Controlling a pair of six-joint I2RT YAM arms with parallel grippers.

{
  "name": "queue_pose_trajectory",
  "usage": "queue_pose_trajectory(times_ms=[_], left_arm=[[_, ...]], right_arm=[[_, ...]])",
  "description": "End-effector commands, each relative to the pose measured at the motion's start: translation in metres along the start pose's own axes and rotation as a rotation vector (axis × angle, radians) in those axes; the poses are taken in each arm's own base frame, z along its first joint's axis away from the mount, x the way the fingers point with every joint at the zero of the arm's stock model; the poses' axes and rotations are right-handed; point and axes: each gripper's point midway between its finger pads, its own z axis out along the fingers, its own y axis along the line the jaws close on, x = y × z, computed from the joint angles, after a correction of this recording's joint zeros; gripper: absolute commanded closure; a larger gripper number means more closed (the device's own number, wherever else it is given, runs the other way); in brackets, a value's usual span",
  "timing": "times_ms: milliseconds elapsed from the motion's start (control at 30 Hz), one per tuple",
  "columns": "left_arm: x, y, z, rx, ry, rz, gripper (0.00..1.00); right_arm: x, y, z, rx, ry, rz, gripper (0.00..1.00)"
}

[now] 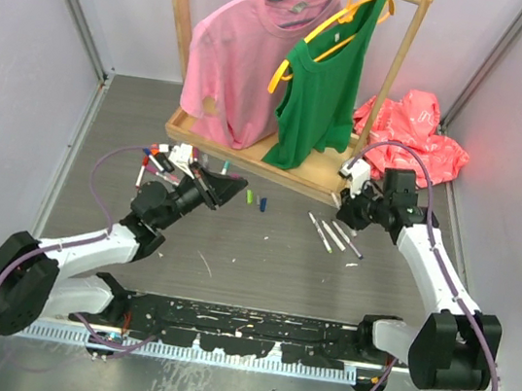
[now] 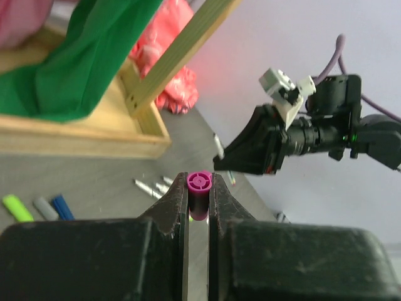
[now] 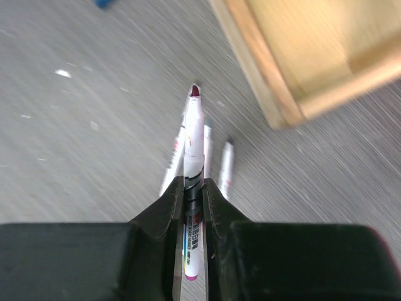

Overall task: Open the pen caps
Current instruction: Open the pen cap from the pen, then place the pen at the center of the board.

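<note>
We judge the task part done, w/ more left than finished. Biggest leftover: a bunch of white markers w/ coloured caps on (image 1: 155,162). It lies on the grey tabletop (image 1: 232,260) by the left corner of the wooden clothes rack (image 1: 317,179), beyond the left arm; they're too small for us to count. Done so far: three bare white marker barrels (image 1: 334,236) lie side by side near the right arm. Small loose plastic caps sit apart from them, near the rack's front edge: lime-green cap (image 2: 15,207), grey cap (image 2: 45,207), blue cap (image 2: 61,207). One more pen is apart, shared btw the arms. Right gripper (image 3: 193,188) is pressed together on a white marker barrel w/ printed label (image 3: 194,138), held lengthwise, dark-red tip bare, pointing out above the lying barrels. Left gripper (image 2: 199,189) is pinched almost closed on a short magenta plastic cap (image 2: 199,182), round end facing the wrist camera, lifted off the table, apart from the right gripper. We reckon both pieces need setting down, then on to the capped bunch.
</note>
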Motion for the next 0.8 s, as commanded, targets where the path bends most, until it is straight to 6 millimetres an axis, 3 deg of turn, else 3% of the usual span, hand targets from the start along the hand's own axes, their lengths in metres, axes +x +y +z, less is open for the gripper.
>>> queue_pose_trajectory(times_ms=[0, 100, 267, 500, 767], left_arm=[[0.014, -0.004, -0.003, 0.033, 0.055, -0.084, 1.0], [0.026, -0.001, -0.004, 0.034, 0.095, -0.113, 1.0], [0.036, 0.001, -0.006, 0.042, 0.127, -0.141, 1.0], [0.043, 0.006, -0.012, 0.022, 0.145, -0.154, 1.0], [0.042, 0.005, -0.014, 0.025, 0.144, -0.159, 0.99]], right_arm=[[0.038, -0.054, -0.018, 0.253, 0.181, -0.017, 0.99], [0.056, -0.068, -0.02, 0.291, 0.251, 0.025, 0.99], [0.077, -0.075, -0.013, 0.286, 0.342, 0.059, 0.99], [0.106, -0.068, 0.001, 0.212, 0.454, 0.119, 0.95], [0.115, -0.064, 0.013, 0.144, 0.493, 0.155, 0.91]])
